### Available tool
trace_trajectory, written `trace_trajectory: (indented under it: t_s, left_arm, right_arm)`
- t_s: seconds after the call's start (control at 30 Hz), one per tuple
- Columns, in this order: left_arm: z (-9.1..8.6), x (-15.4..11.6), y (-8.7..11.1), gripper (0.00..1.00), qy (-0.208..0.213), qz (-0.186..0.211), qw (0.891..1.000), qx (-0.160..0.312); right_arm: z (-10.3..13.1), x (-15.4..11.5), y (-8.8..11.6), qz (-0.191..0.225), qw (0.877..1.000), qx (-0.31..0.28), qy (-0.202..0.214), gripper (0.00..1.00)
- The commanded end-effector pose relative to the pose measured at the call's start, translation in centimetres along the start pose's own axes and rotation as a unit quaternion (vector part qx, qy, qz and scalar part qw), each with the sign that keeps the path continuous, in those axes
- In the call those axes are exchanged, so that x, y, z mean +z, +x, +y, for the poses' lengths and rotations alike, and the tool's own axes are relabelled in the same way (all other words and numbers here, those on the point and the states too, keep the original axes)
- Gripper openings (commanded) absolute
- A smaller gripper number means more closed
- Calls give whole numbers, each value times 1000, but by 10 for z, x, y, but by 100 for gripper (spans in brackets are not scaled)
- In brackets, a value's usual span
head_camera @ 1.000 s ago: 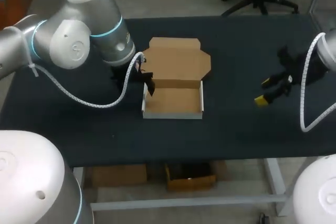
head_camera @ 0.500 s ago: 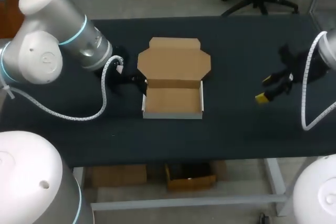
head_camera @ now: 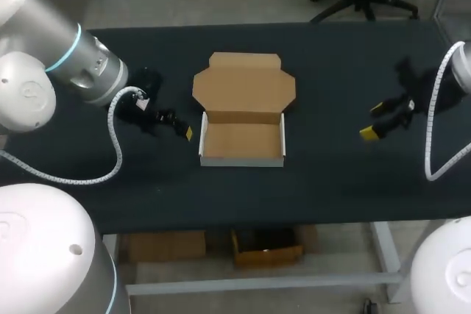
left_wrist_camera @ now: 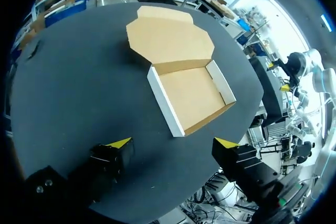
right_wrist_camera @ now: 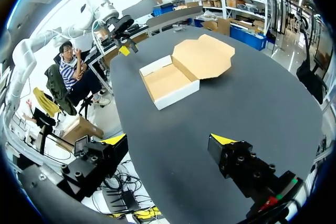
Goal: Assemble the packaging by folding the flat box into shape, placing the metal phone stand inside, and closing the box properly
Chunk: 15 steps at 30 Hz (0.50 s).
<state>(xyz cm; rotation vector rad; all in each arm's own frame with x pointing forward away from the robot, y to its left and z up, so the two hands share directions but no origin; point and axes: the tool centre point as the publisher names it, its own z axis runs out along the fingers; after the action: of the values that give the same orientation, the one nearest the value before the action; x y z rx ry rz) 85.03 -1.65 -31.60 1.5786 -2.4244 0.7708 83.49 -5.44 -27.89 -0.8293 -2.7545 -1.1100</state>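
Surface: the black table [head_camera: 331, 182] is carrying one cardboard box [head_camera: 243, 141], which is sitting near its middle, slightly left of centre. The box is standing folded into shape. Its tray [head_camera: 243, 143] is resting flat with white outer walls and a brown floor showing in full. Its lid [head_camera: 244, 84] is lying open and flat on the table on the far side, joined to the tray along the far wall.

Left side: the left arm [head_camera: 59, 71] is coming in from the left, with a white coiled cable [head_camera: 110, 137] looping beneath it. The left gripper [head_camera: 176, 124] is hanging over bare table just left of the tray and is touching neither tray nor lid. In the left wrist view its fingers are standing wide apart with nothing between them, and the box is lying ahead of the left gripper [left_wrist_camera: 173, 143], the near corner of the tray [left_wrist_camera: 191, 95] being closest.

Right side: the right arm [head_camera: 460, 71] is entering from the right edge. The right gripper [head_camera: 372, 120] is hovering over bare table well apart from the box, near the right end. In the right wrist view its fingers are likewise standing wide apart and are gripping nothing. The box is lying well ahead of the right gripper [right_wrist_camera: 169, 139], with the tray [right_wrist_camera: 165, 82] showing its white wall and the lid [right_wrist_camera: 205, 56] lying flat beside it.
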Motion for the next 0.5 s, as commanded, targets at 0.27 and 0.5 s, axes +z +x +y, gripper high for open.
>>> trace_trajectory:
  t_s: [0.27,0.5]
  left_arm:
    - [28,-47,-2,100,15,-36,998,-47]
    - [40,-67,-4,100,21,-41,996,-70]
  right_arm:
    - [-7,-22,8,-29,997,72,4,100]
    - [-18,-38,18,-42,993,112,6,100]
